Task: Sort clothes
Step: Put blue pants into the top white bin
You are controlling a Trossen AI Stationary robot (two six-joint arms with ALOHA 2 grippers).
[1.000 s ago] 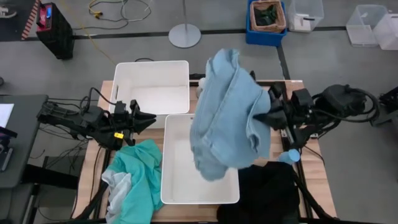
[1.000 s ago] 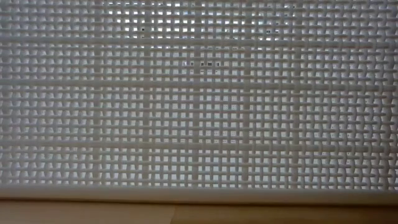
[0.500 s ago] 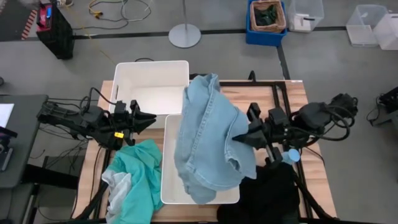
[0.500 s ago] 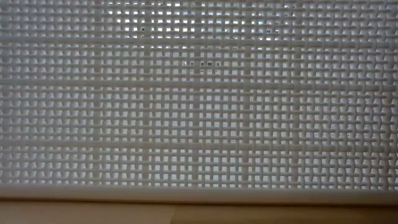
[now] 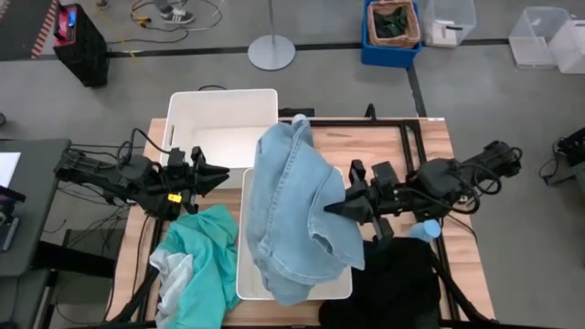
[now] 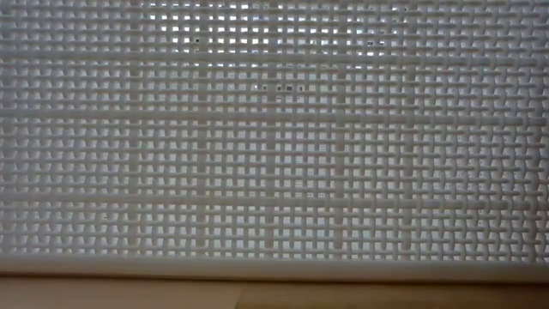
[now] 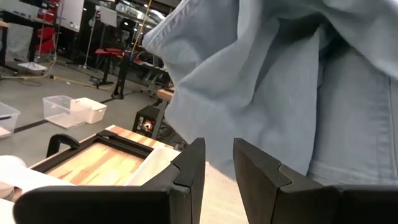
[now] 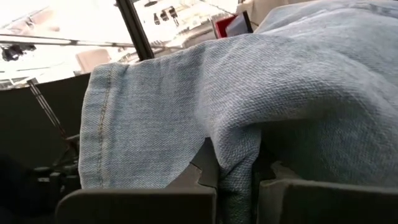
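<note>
R hand [image 5: 331,208] pinches a fold of the lt-blue denim [image 5: 292,219], which hangs over the near bin [image 5: 249,274]. Main risk: cloth is wider than the bin, so on release part may drape over the rim or slide onto the surface [image 5: 430,146] beside the black pile [image 5: 384,283]. The far end also trails toward the far bin [image 5: 219,128], so it could catch there. L hand [image 5: 215,174], fingers apart, holds nothing, waits near the teal garment [image 5: 201,260].

Matt denim garment [image 5: 292,219], smooth plastic bin [image 5: 219,128], wood table [image 5: 425,146]
</note>
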